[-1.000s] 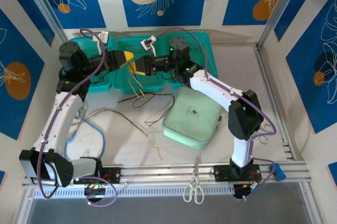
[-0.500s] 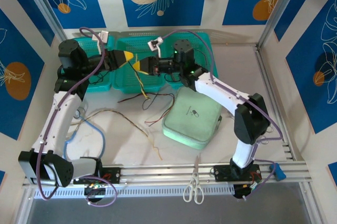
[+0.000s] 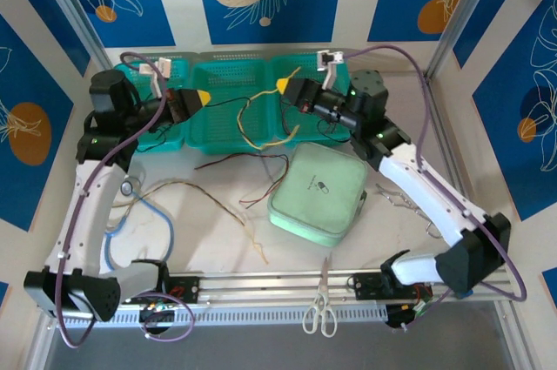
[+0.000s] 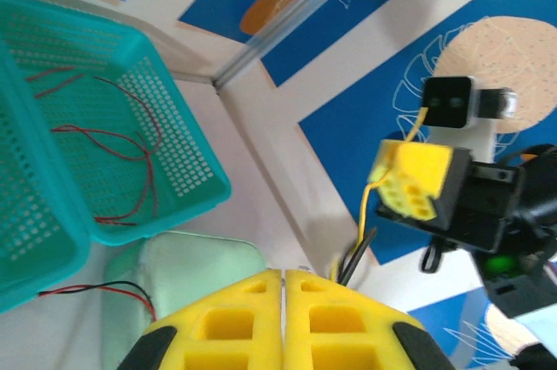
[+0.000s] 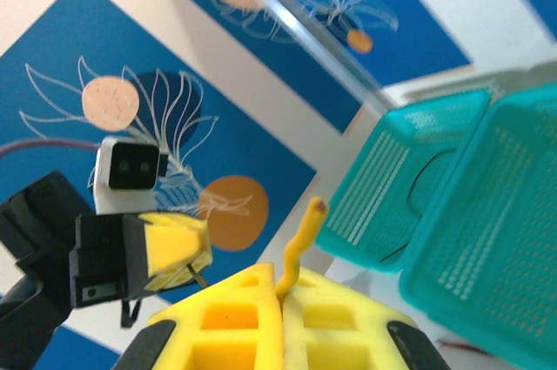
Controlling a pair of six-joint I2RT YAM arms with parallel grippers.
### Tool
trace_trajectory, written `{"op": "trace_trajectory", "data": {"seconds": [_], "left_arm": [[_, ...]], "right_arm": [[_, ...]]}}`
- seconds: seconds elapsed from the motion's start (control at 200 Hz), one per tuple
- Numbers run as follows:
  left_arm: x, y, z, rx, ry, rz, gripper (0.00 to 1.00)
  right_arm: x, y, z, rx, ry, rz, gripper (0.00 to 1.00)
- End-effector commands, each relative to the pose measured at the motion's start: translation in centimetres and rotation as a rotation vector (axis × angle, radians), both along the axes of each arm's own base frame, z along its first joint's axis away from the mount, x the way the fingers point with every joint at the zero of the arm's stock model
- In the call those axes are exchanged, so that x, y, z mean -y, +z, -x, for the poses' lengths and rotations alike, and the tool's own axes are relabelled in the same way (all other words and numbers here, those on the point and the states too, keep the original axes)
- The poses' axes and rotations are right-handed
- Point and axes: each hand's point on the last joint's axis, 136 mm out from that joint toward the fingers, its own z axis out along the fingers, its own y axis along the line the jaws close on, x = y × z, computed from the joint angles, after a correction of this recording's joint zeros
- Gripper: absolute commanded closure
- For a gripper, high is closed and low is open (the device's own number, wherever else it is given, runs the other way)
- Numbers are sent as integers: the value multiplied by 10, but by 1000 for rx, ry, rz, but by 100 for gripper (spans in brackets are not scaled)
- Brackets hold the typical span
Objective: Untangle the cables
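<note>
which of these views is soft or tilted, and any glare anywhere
Top external: even diffuse light, faint shadows, sharp across the table. Left wrist: frame tilted, the left gripper, close to the lens, slightly soft, the teal basket mesh crisp. Right wrist: tilted too, the tan-yellow cable pinched in the right gripper a little blurred; no strong glare in any view.

Your rig, quick notes: left arm (image 3: 91, 200) and right arm (image 3: 426, 196) have white link shells and chunky black joint housings. Purple cords (image 3: 392, 47) loop along both. Left gripper (image 3: 203, 96), right gripper (image 3: 282, 84): black bodies, yellow fingers (image 4: 235, 326) with square pockets. White wrist cam (image 3: 329, 58), tiny green LED (image 3: 379, 135) lit.
</note>
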Motion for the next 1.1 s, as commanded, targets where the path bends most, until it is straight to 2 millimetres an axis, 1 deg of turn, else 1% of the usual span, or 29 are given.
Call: {"op": "trace_trajectory", "data": {"seconds": [0.0,0.07,0.25,0.39,0.56,0.635,0.765,0.955,1.095], "left_arm": [[-23,-8,0,8,123,-87,100],[-28,-12,1,5,149,-101,100],[-37,-17,2,-3,191,-136,100],[-52,-21,0,-20,255,-180,100],[-69,-26,-1,-27,335,-213,100],[-72,-28,0,-27,350,-216,100],[-79,-33,1,-42,372,-239,100],[-88,-39,4,-59,395,-262,100],[-89,-44,3,-69,398,-256,100]], "right_arm": [[47,17,-13,104,-212,36,100],[62,24,-12,133,-261,40,100],[90,34,-13,172,-343,58,100],[112,40,-11,201,-418,71,100],[139,53,-8,244,-513,60,100],[149,57,-8,253,-547,56,100],[168,57,-9,245,-612,53,100],[207,64,-5,242,-725,-7,100],[221,70,-4,241,-745,-44,100]]}}
